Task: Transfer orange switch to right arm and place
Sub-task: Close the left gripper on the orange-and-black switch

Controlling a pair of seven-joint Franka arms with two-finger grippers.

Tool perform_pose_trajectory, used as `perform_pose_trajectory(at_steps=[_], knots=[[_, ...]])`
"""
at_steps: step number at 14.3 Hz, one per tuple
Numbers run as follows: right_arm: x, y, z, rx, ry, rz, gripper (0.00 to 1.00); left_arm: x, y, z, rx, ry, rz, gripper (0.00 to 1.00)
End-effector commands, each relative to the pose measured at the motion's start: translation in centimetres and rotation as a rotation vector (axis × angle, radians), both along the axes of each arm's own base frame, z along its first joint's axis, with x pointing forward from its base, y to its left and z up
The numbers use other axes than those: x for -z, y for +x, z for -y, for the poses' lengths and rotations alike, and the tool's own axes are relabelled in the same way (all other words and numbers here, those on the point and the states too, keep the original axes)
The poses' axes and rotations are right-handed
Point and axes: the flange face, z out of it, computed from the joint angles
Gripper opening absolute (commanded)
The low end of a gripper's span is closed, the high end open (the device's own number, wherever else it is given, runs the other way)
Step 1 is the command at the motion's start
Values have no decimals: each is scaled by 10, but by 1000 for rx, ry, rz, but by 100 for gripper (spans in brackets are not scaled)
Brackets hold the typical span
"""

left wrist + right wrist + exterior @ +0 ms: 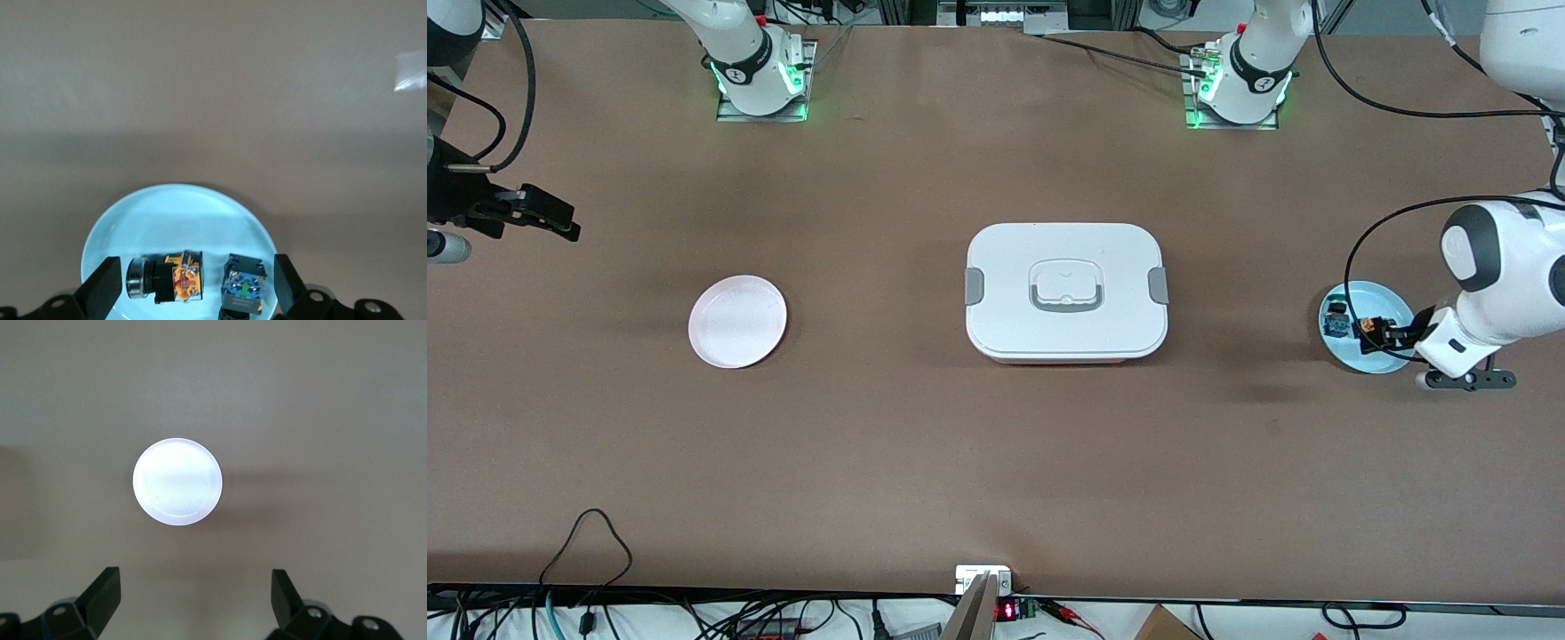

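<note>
The orange switch (167,277) lies on its side on a light blue plate (173,213), with its silver ring, black body and orange end showing. A blue-green switch (243,290) lies beside it. My left gripper (195,290) is open low over this plate, and its fingers (103,287) stand outside both switches without touching them. In the front view the plate (1392,307), the orange switch (1365,329) and the left gripper (1383,336) are at the left arm's end of the table. My right gripper (195,597) is open and empty, up in the air at the right arm's end (560,222).
A pale pink plate (737,321) lies bare on the table toward the right arm's end and also shows in the right wrist view (177,482). A closed white lunch box (1065,291) with grey latches sits at the middle of the table.
</note>
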Motion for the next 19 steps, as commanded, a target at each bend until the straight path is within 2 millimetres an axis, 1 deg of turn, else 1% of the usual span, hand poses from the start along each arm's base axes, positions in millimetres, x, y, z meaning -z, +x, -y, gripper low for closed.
perform_pose_trajectory(at_steps=[1,4,6,7,10,14,16,19], knots=[[-2,-5,1,-10,0,-4,100,5,-19,-14,-3,2,-14,100],[-2,-5,1,-10,0,-4,100,32,-29,-24,-23,-11,-52,100],[-2,-5,1,-9,-1,-4,100,43,-33,-37,-21,-13,-48,100],[-2,-5,1,-10,0,-4,100,49,-34,-39,-10,-15,-48,100],[-2,-5,1,-9,-1,-4,100,54,-34,-41,-7,-14,-39,99],[-2,-5,0,-10,-1,-4,100,74,-38,-49,-23,-17,-41,99],[-3,-6,-2,-15,0,-3,100,74,-38,-49,-24,-18,-44,99],[-2,-5,0,-10,-1,-4,100,79,-43,-47,-26,-24,-63,99]])
